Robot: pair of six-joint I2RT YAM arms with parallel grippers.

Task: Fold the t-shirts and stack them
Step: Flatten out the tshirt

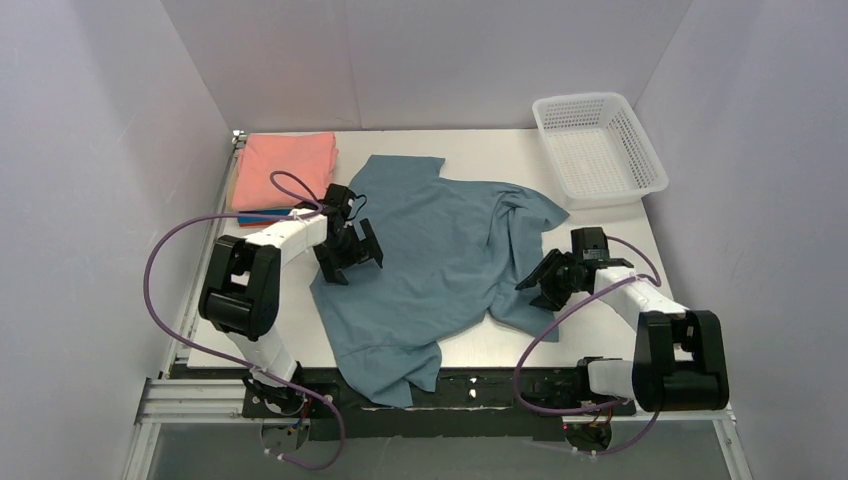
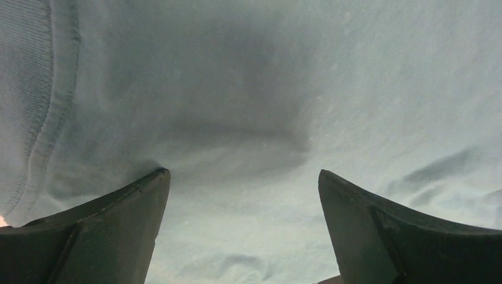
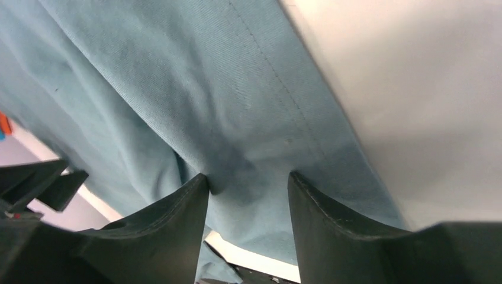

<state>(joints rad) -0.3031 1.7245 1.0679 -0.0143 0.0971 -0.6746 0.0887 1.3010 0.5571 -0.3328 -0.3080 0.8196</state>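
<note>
A large blue-grey t-shirt (image 1: pixel 430 250) lies spread and rumpled on the white table, its lower part hanging over the near edge. A salmon-pink folded shirt (image 1: pixel 285 165) sits at the back left on a stack. Thin orange and bright blue edges (image 1: pixel 262 216) show under it. My left gripper (image 1: pixel 352 265) is open, its tips down on the blue-grey shirt's left side (image 2: pixel 248 89). My right gripper (image 1: pixel 537 290) is open at the shirt's right edge. Cloth near the hem (image 3: pixel 248 118) lies between its fingers (image 3: pixel 177 213).
A white plastic mesh basket (image 1: pixel 598 150) stands at the back right corner. Bare white table (image 3: pixel 426 89) shows right of the shirt's hem. Grey walls close in the left, back and right sides. The arm bases and purple cables are at the near edge.
</note>
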